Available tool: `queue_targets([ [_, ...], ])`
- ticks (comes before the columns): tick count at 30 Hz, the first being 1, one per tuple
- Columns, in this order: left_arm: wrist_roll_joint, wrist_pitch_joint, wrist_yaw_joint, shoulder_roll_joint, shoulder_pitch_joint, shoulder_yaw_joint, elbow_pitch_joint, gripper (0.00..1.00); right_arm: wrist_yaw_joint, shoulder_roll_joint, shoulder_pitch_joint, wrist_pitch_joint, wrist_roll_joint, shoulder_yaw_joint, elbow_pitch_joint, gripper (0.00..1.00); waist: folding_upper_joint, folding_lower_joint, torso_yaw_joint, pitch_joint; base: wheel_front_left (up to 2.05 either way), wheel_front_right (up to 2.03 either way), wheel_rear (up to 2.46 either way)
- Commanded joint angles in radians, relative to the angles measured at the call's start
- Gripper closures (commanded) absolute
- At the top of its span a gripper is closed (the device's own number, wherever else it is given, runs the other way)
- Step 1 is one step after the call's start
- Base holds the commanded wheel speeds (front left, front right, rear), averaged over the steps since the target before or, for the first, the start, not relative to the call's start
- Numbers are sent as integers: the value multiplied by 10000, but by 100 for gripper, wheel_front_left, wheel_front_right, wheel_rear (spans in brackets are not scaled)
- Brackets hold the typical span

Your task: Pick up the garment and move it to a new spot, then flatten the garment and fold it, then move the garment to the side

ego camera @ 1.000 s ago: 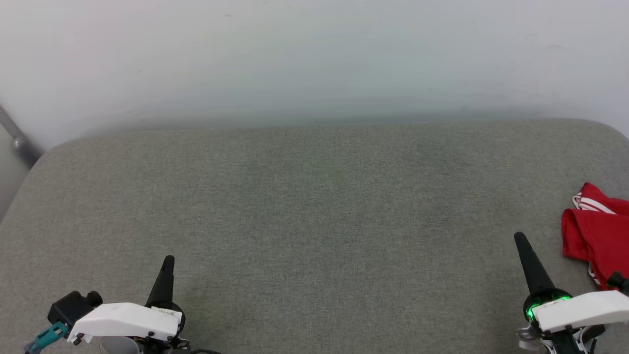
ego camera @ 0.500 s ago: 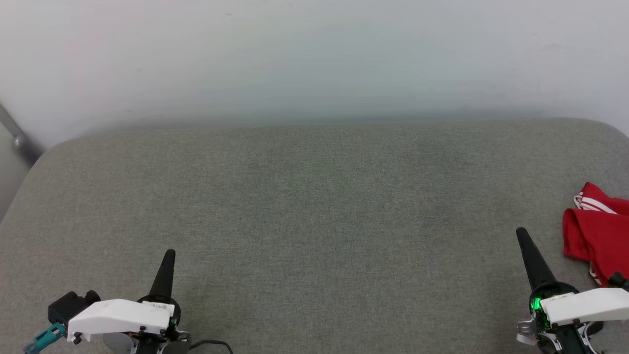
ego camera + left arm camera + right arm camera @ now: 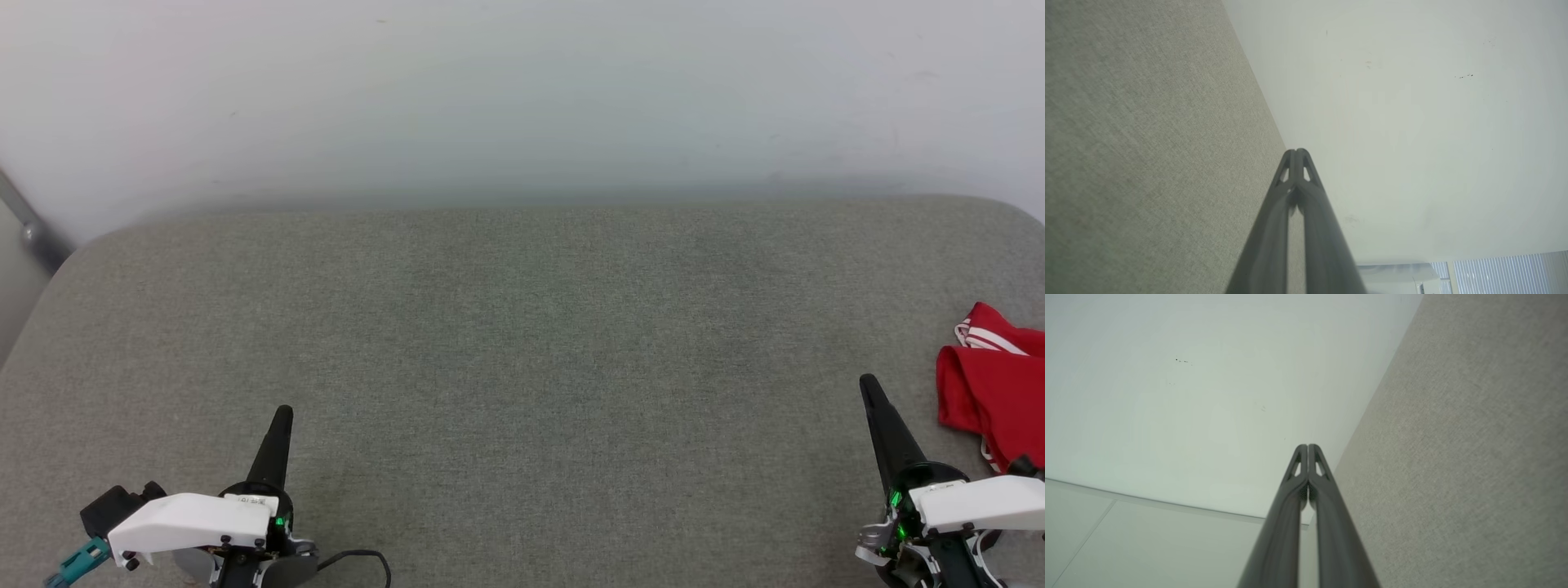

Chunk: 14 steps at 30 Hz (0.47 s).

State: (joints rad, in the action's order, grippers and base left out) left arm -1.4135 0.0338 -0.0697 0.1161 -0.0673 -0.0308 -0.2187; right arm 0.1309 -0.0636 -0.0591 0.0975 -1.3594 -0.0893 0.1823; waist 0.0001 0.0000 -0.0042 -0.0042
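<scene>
Honestly, looks like the end: garment (image 3: 996, 390) folded at the right edge of the gray worktop (image 3: 522, 367), left claw (image 3: 1297, 157) and right claw (image 3: 1307, 451) pinched together, empty.

A broad worktop (image 3: 522, 351) covered in grey-green woven fabric, with rounded far corners, runs up to a plain pale wall (image 3: 522, 90) that is softly and evenly lit, with a faint shadow along the line where the two meet. At the far left of the head view a grey metal bar (image 3: 28, 224) slants down behind the worktop's corner. The left wrist view shows a few small dark marks on the wall (image 3: 1464, 76) and, in its lower right corner, a window with slatted blinds (image 3: 1506, 271).
</scene>
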Motion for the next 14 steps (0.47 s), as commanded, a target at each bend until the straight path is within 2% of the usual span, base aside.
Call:
queue_targets([
  [1, -194, 79, -90, -46, -208, -76, 8, 100, -2, 20, -205, 7, -246, -43, 15, 100, -1, 0, 2, 3, 0, 0, 0],
  [14, -1000, 360, -319, -269, -295, -361, -119, 100, -3, 63, -356, 60, -1242, -114, 290, 100, -1, 0, 18, 30, 0, 0, 0],
])
